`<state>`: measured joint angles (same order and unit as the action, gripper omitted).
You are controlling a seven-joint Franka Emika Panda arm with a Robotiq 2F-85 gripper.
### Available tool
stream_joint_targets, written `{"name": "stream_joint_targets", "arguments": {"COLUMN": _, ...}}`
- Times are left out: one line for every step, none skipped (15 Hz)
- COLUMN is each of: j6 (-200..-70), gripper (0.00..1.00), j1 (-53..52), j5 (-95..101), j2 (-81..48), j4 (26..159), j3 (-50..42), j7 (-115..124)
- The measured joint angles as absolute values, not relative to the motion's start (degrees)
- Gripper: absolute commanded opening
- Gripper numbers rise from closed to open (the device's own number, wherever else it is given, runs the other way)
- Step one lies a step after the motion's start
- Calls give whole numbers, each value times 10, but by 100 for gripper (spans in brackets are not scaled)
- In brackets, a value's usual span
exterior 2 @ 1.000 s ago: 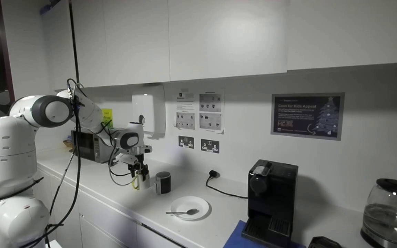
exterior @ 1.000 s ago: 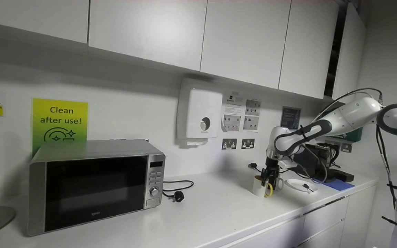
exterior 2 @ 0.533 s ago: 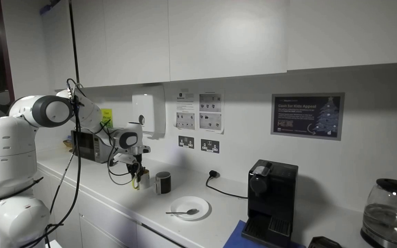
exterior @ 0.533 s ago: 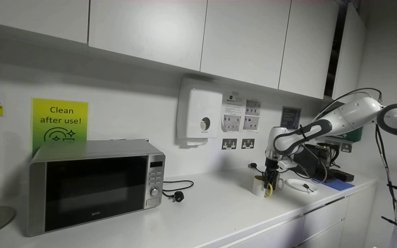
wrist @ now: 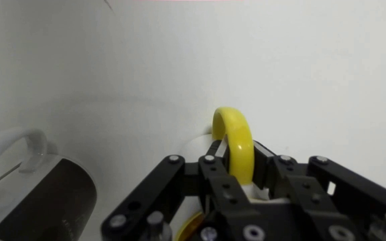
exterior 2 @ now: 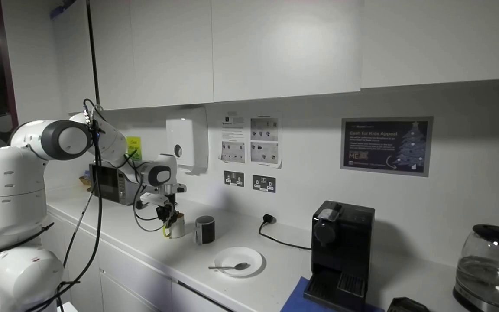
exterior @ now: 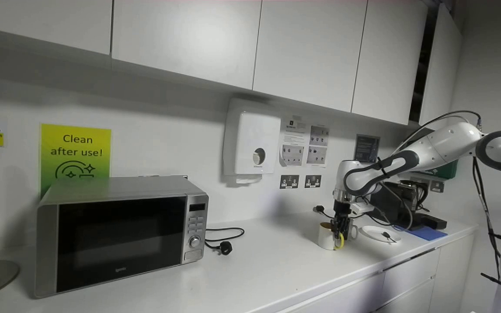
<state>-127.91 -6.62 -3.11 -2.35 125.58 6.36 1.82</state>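
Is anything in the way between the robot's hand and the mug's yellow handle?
No, nothing visible: the hand is shut on the yellow handle from both sides. The other mug stands apart, not between them.

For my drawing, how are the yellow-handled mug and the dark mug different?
The yellow-handled mug has a yellow handle; the dark mug's is pale.
The yellow-handled mug looks white outside; the dark mug has a big black patch.
The gripper grips the yellow-handled mug's handle; nothing grips the dark mug.
Both have one handle.
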Motion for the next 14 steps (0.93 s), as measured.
{"name": "stream_joint_targets", "arguments": {"j6": -1279, "gripper": 3, "j1": -68, "j5": -31, "j2": -24, "j4": 1256, "j3": 65, "j7": 18}}
{"name": "stream_joint_targets", "arguments": {"j6": -1278, "gripper": 3, "j1": -69, "j5": -31, "j2": -24, "j4": 1256, "j3": 66, "j7": 18}}
{"name": "stream_joint_targets", "arguments": {"j6": -1278, "gripper": 3, "j1": -70, "j5": -31, "j2": -24, "j4": 1256, "j3": 68, "j7": 18}}
{"name": "stream_joint_targets", "arguments": {"j6": -1278, "gripper": 3, "j1": -72, "j5": -31, "j2": -24, "j4": 1256, "j3": 70, "j7": 18}}
{"name": "stream_joint_targets", "arguments": {"j6": -1278, "gripper": 3, "j1": -75, "j5": -31, "j2": -24, "j4": 1256, "j3": 71, "j7": 18}}
{"name": "stream_joint_targets", "arguments": {"j6": -1278, "gripper": 3, "j1": -78, "j5": -31, "j2": -24, "j4": 1256, "j3": 73, "j7": 18}}
{"name": "stream_joint_targets", "arguments": {"j6": -1278, "gripper": 3, "j1": -80, "j5": -31, "j2": -24, "j4": 1256, "j3": 75, "j7": 18}}
{"name": "stream_joint_targets", "arguments": {"j6": -1278, "gripper": 3, "j1": -82, "j5": -31, "j2": -25, "j4": 1256, "j3": 77, "j7": 18}}
{"name": "stream_joint_targets", "arguments": {"j6": -1278, "gripper": 3, "j1": -83, "j5": -31, "j2": -25, "j4": 1256, "j3": 80, "j7": 18}}
{"name": "stream_joint_targets", "arguments": {"j6": -1278, "gripper": 3, "j1": -84, "j5": -31, "j2": -25, "j4": 1256, "j3": 83, "j7": 18}}
{"name": "stream_joint_targets", "arguments": {"j6": -1278, "gripper": 3, "j1": -85, "j5": -31, "j2": -25, "j4": 1256, "j3": 85, "j7": 19}}
{"name": "stream_joint_targets", "arguments": {"j6": -1278, "gripper": 3, "j1": -87, "j5": -31, "j2": -26, "j4": 1255, "j3": 87, "j7": 19}}
{"name": "stream_joint_targets", "arguments": {"j6": -1278, "gripper": 3, "j1": -89, "j5": -32, "j2": -26, "j4": 1255, "j3": 87, "j7": 21}}
{"name": "stream_joint_targets", "arguments": {"j6": -1278, "gripper": 3, "j1": -91, "j5": -33, "j2": -27, "j4": 1254, "j3": 88, "j7": 25}}
